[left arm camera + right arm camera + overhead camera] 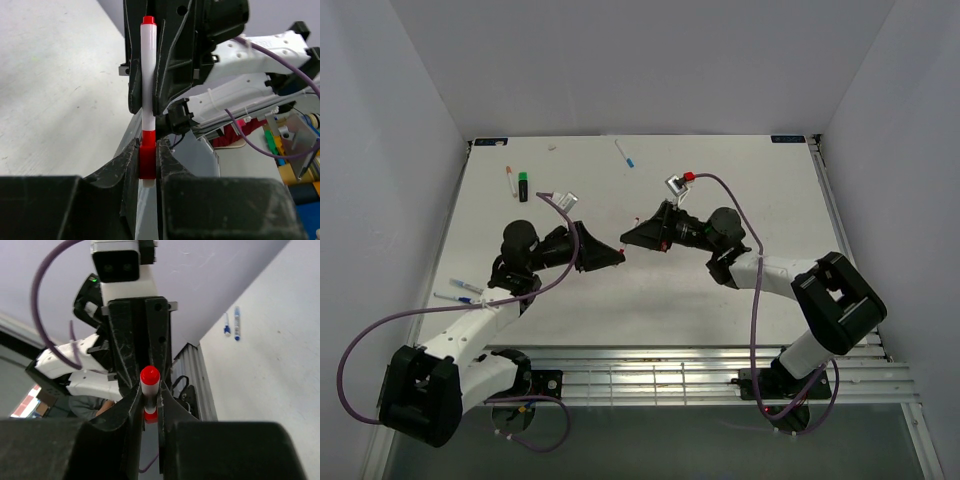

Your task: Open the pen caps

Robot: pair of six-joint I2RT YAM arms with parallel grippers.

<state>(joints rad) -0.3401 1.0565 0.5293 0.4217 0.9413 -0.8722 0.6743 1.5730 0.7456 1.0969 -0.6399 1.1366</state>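
now, over the middle of the table (720, 180), the left gripper (148, 167) is pinching the red cap (147, 159) while the right gripper (150, 407) is clamping the pen (148, 75) by its white barrel, so that pulling apart should free it.

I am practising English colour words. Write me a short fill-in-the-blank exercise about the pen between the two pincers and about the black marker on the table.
1. The left pincer is shut on the ___ cap of a pen.
2. The right pincer grips the same pen by its ___ barrel.
3. On the table, the stubby black marker has a ___ end.

Missing words: red; white; green.
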